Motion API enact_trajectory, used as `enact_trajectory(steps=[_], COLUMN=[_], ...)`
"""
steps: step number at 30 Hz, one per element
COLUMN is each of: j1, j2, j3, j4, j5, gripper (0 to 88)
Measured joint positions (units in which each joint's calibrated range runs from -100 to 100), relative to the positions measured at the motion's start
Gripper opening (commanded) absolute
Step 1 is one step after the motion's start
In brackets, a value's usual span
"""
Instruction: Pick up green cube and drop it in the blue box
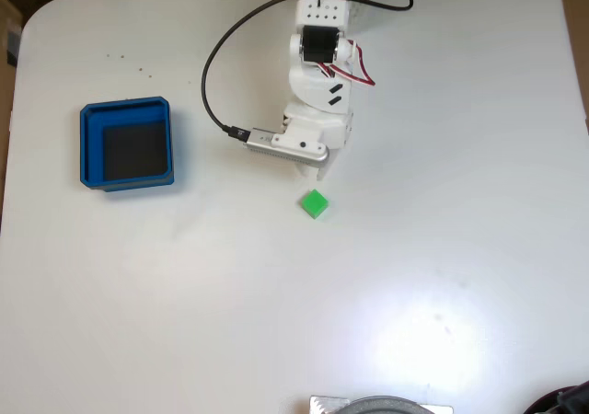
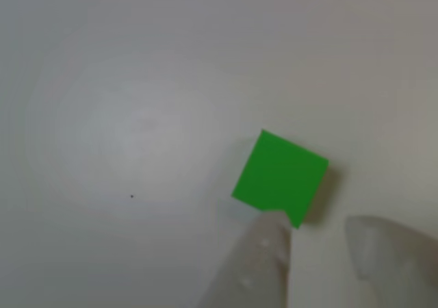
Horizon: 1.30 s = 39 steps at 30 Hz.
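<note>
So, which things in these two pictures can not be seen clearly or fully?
- Gripper: in the other view the fingers are blurred and cut off by the bottom edge; in the fixed view the arm hides them.
- Green cube: one corner is covered by a finger in the other view.
- Grey object: cut off by the bottom edge of the fixed view, unidentifiable.

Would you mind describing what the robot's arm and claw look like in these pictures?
In the fixed view the arm has a white plastic body with a black motor set into it, two short black marks on its shell and red-and-white wires at its side. A black cable loops into a silver camera module. In the other view the claw has pale, translucent whitish fingers.
</note>
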Motion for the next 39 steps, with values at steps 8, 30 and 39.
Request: enact_trajectory(steps=[8,30,39], j1=[0.28,0.28,0.28], j2=[1.42,1.67,1.67], j3=[-1.79,-1.79,-1.79], j4=[0.00,0.00,0.00], j5=[-6.79,-7.23,-7.28], gripper=[1.4,19.3,25.2])
